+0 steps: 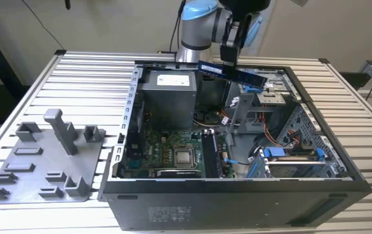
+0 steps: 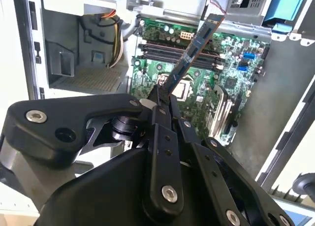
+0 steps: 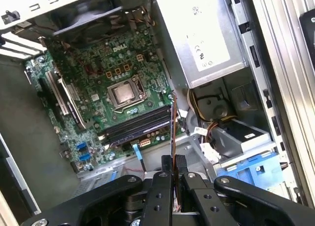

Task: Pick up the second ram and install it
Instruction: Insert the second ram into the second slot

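My gripper (image 1: 228,59) hangs above the back half of the open computer case (image 1: 238,195), shut on the second ram (image 1: 232,72), a thin dark stick held tilted in the air over the case rim. In the second wrist view the ram (image 2: 193,49) sticks out from between the fingers (image 2: 158,104) toward the green board (image 2: 231,73). It appears edge-on in the first wrist view, the ram (image 3: 173,130) lying over the long black slots (image 3: 135,127) of the board (image 3: 93,68). The stick is well above the slots (image 1: 210,155), not touching them.
A grey power supply box (image 1: 166,92) fills the case's back corner on the exterior view's left. Blue drive brackets (image 1: 290,153) and cables sit on its right side. A grey plastic fixture with upright posts (image 1: 49,161) lies on the slatted metal table (image 1: 88,78).
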Action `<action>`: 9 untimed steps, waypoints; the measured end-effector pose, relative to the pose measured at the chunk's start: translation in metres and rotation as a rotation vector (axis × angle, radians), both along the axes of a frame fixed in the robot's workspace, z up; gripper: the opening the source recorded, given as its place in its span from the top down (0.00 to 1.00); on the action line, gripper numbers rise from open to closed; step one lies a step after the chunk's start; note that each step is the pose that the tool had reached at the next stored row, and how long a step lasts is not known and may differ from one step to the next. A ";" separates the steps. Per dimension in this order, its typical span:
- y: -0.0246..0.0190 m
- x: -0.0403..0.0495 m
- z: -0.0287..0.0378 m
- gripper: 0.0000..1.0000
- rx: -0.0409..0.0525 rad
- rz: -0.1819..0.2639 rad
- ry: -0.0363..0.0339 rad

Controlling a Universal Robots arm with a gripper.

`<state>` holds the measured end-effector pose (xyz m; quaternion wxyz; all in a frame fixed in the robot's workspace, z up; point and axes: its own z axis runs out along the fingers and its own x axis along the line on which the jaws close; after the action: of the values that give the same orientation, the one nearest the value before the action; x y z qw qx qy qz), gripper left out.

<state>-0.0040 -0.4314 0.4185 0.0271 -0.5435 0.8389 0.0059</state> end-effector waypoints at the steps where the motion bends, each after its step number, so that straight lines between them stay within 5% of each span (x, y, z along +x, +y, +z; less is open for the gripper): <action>1: 0.0000 0.0000 0.0000 0.86 0.0001 -0.010 0.0000; 9: 0.0000 0.0000 -0.0002 0.86 0.0000 -0.102 0.0000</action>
<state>-0.0040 -0.4314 0.4183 0.0274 -0.4999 0.8656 0.0045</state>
